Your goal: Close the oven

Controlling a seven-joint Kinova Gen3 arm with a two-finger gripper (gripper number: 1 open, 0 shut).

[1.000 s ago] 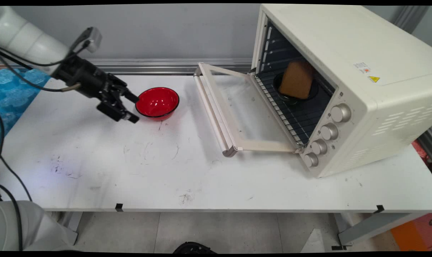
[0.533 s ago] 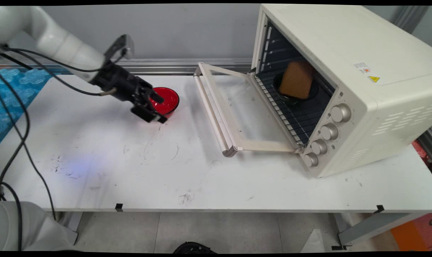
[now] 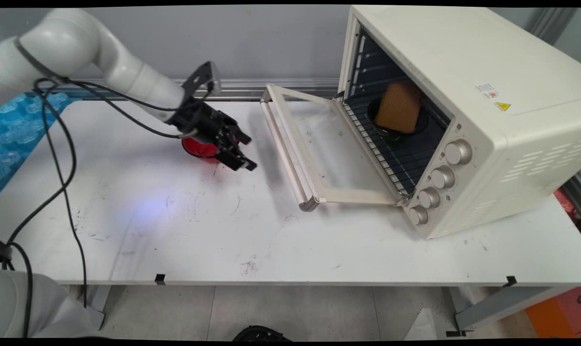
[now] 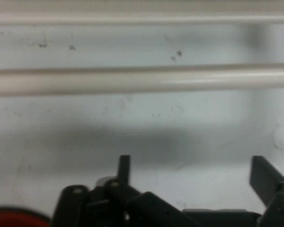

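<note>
Black claw (image 3: 246, 153) sits left of centre in the main view, fingers apart, nothing between them. It has moved right since a second ago: then left of the red bowl (image 3: 197, 147), now past it and covering most of it. Bowl unmoved on the worktop (image 3: 184, 226). Oven door (image 3: 314, 158) open at centre; bread (image 3: 400, 107) inside the oven (image 3: 492, 96), upper right.
</note>
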